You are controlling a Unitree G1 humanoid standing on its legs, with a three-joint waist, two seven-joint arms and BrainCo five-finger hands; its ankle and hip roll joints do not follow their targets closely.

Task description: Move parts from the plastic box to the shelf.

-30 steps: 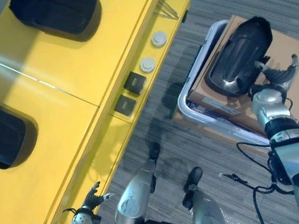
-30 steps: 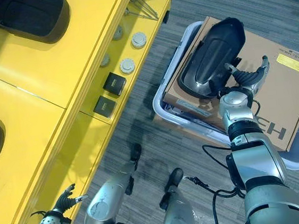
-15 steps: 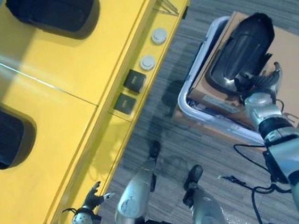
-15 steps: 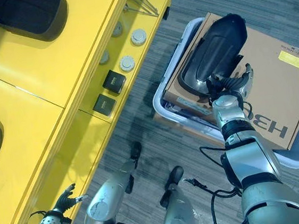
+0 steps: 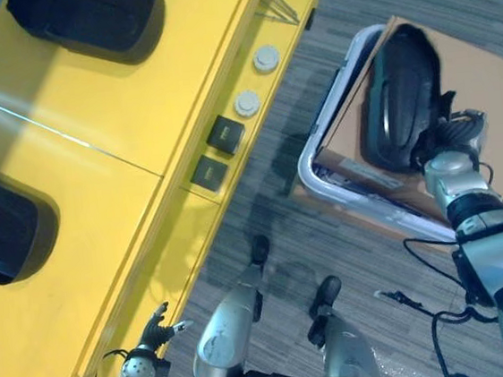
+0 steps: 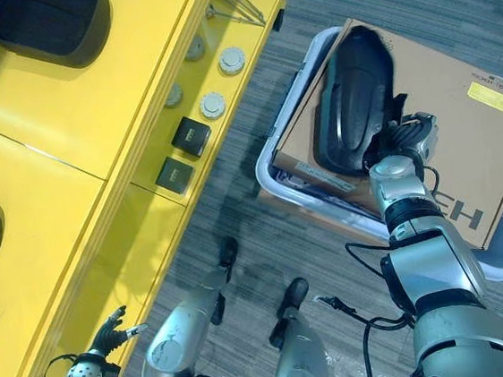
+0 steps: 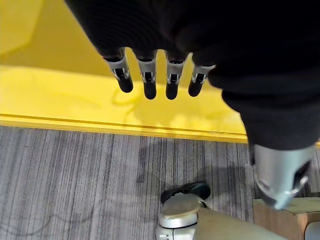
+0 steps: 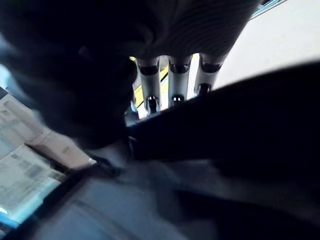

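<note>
Yellow shelf [image 5: 127,120] spans nine to twelve o'clock, carrying two black parts [image 5: 90,21]. At two o'clock, the plastic box [image 6: 326,208] holds a cardboard carton [image 6: 481,146] with another black part [image 6: 351,106] tilted on it, the right hand [image 6: 401,141] curled round its edge. At seven o'clock, the left hand [image 7: 150,75] hangs with straight fingers.

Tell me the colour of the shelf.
Bright yellow; the shelf shows best in the left eye view.
</note>
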